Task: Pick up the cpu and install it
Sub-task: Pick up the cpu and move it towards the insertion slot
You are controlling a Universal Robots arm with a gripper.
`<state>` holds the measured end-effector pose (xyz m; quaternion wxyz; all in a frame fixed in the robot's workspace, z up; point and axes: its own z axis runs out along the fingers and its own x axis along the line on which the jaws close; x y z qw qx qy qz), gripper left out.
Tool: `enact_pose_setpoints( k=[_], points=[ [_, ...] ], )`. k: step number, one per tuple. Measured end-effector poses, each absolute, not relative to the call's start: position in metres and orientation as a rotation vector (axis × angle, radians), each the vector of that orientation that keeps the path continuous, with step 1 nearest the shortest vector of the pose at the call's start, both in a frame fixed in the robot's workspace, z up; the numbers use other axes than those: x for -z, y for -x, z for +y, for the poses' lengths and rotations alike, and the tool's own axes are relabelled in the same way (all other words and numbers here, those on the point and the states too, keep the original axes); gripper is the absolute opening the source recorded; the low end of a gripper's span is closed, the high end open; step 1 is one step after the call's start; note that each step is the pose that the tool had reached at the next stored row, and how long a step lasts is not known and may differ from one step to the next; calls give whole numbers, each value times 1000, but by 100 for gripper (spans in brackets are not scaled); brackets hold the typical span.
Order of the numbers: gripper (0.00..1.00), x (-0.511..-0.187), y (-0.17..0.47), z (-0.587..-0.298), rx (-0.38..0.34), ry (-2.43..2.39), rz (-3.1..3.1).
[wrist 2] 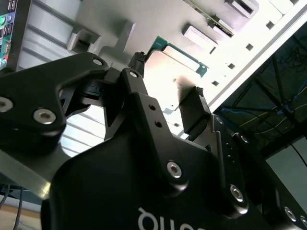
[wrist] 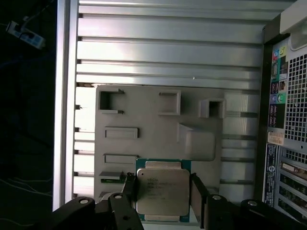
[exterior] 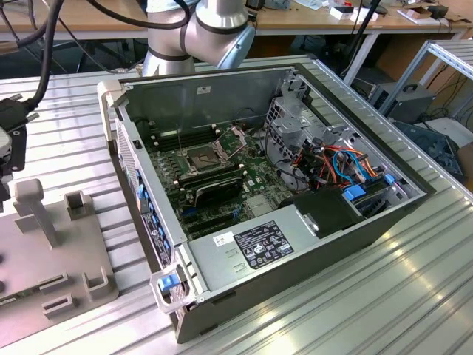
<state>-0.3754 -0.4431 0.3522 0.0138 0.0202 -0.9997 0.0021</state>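
The cpu [wrist: 163, 191], a thin square chip with a dull silvery face and a green rim, sits between my gripper's [wrist: 164, 191] two black fingers [wrist: 130, 188], which press on its opposite edges. It hangs over the grey fixture plate [wrist: 144, 120]. In the second wrist view the cpu [wrist 2: 175, 67] shows between the same fingertips [wrist 2: 196, 96]. In the exterior view the black gripper body [exterior: 7, 144] is at the far left edge, above the fixture plate [exterior: 52, 251]. The dark square socket [exterior: 201, 157] lies on the green motherboard with its metal frame [exterior: 230, 134] hinged up.
The open computer case [exterior: 281, 81] lies on the ribbed aluminium table [exterior: 384, 296], to the exterior view's right of the fixture plate. Inside are a long black card [exterior: 213, 191], a power supply [exterior: 251, 248], a drive cage [exterior: 295, 118] and coloured cables [exterior: 340, 163]. Raised grey blocks [exterior: 33, 203] stand on the fixture.
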Motion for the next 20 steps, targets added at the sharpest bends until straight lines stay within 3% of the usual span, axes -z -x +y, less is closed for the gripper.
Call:
enact_pose_setpoints(
  k=[20],
  points=[
    [55,-352,327,-443,-7,-62,-3113]
  ],
)
